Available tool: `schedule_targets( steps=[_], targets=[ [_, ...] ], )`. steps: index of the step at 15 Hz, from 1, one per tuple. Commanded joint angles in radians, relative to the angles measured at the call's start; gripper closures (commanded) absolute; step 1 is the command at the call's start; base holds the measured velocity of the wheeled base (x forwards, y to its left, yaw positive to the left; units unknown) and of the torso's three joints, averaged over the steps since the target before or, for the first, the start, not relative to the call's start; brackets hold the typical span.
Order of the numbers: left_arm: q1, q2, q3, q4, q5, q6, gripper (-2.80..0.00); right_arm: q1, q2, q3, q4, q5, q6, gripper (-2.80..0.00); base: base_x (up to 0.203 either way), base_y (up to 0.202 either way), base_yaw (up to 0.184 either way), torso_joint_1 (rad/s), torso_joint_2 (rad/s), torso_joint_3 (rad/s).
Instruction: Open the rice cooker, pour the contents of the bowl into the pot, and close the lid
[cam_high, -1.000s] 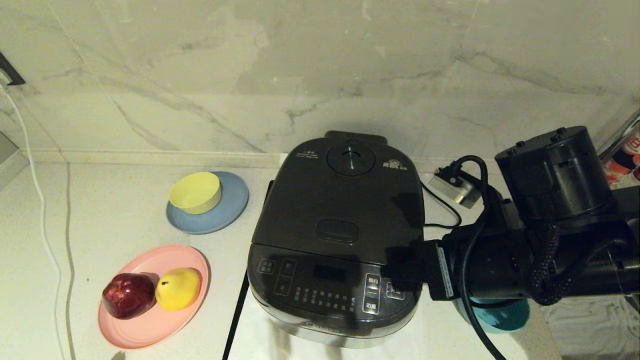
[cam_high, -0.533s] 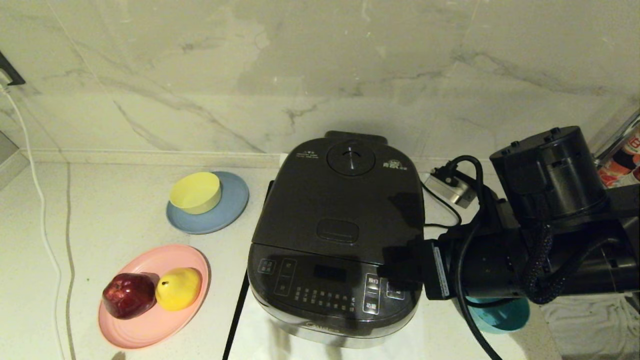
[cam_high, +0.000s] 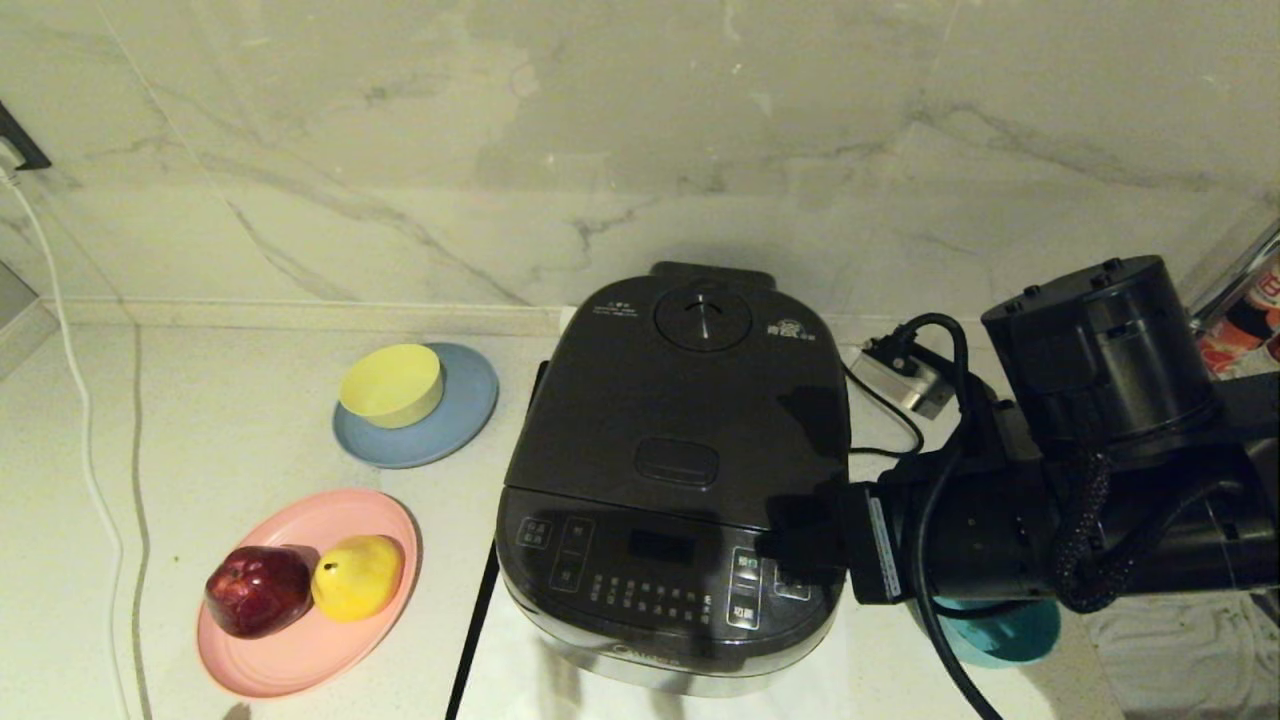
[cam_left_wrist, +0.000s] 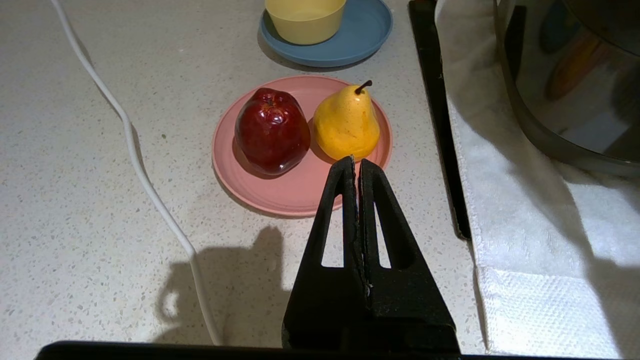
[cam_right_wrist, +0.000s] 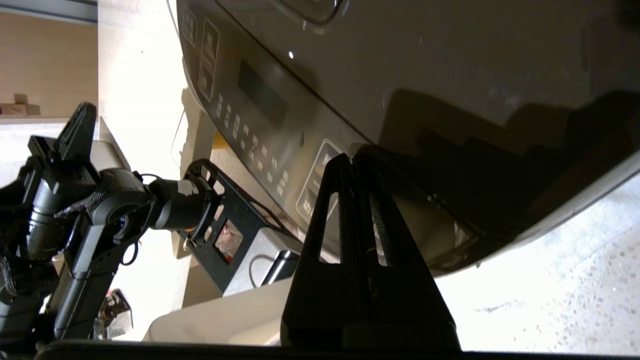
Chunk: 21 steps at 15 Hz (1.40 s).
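Note:
The dark rice cooker stands mid-counter with its lid down, so the pot is hidden. The latch button sits at the lid's front edge. My right gripper is shut, empty, its tips over the right end of the glossy button panel. Under my right arm a sliver of the teal bowl shows; its contents are hidden. My left gripper is shut and empty, hanging low over the counter before the pink plate, out of the head view.
A pink plate with a red apple and yellow pear lies left. A yellow bowl on a grey-blue plate sits behind it. A white cord runs far left; a plug lies right of the cooker, which stands on a white cloth.
My right arm has crept slightly left towards the cooker's front panel; the gripper tips barely shifted. The lid stays down and nothing else moved.

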Motion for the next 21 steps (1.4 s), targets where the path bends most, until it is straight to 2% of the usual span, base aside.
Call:
schedule_targets(
  steps=[1, 17, 21],
  targets=[
    [0.0, -0.002, 0.009, 0.0, 0.0, 0.0, 0.0, 0.004, -0.018, 0.005, 0.002, 0.002, 0.005, 0.0, 0.0, 0.0, 0.0, 0.0, 0.0, 0.0],
    [0.0, -0.002, 0.009, 0.0, 0.0, 0.001, 0.0, 0.008, -0.12, 0.037, 0.027, 0.005, 0.005, 0.0, 0.0, 0.0, 0.0, 0.0, 0.0, 0.0],
    [0.0, -0.002, 0.009, 0.0, 0.0, -0.001, 0.0, 0.008, -0.143, 0.024, 0.05, 0.034, 0.003, 0.0, 0.0, 0.0, 0.0, 0.0, 0.0, 0.0]
  ],
)
